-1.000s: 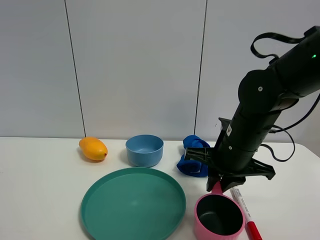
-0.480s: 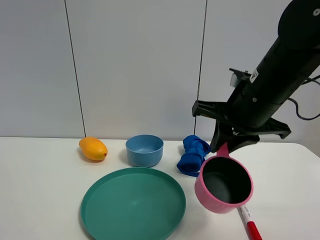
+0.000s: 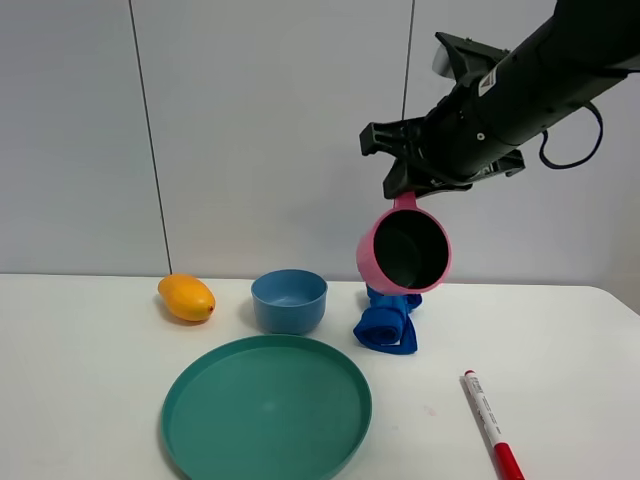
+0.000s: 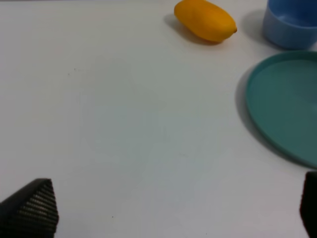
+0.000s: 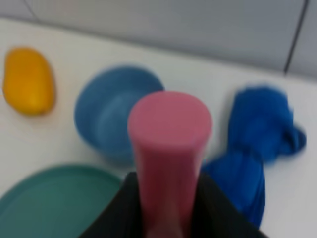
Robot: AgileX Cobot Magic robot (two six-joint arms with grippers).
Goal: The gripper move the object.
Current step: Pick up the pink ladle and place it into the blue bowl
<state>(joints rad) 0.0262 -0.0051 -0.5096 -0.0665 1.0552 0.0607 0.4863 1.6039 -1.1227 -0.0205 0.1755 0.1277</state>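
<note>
My right gripper (image 3: 407, 192) is shut on the handle of the pink saucepan (image 3: 405, 252) and holds it high in the air above the blue cloth (image 3: 387, 316), its dark grey inside tipped toward the camera. In the right wrist view the pink handle (image 5: 170, 148) fills the middle between the black fingers (image 5: 119, 208). My left gripper (image 4: 163, 218) shows only two black fingertips, wide apart, high over bare table; it is out of the exterior view.
A teal plate (image 3: 267, 408) lies at the front middle. A light blue bowl (image 3: 289, 300) and an orange mango (image 3: 186, 297) sit behind it. A red-and-white marker (image 3: 490, 423) lies at the front right. The white table (image 3: 80, 380) spans the view.
My right gripper has lifted the pink saucepan off the table beside the marker and carried it up and to the left, tilting it on its side.
</note>
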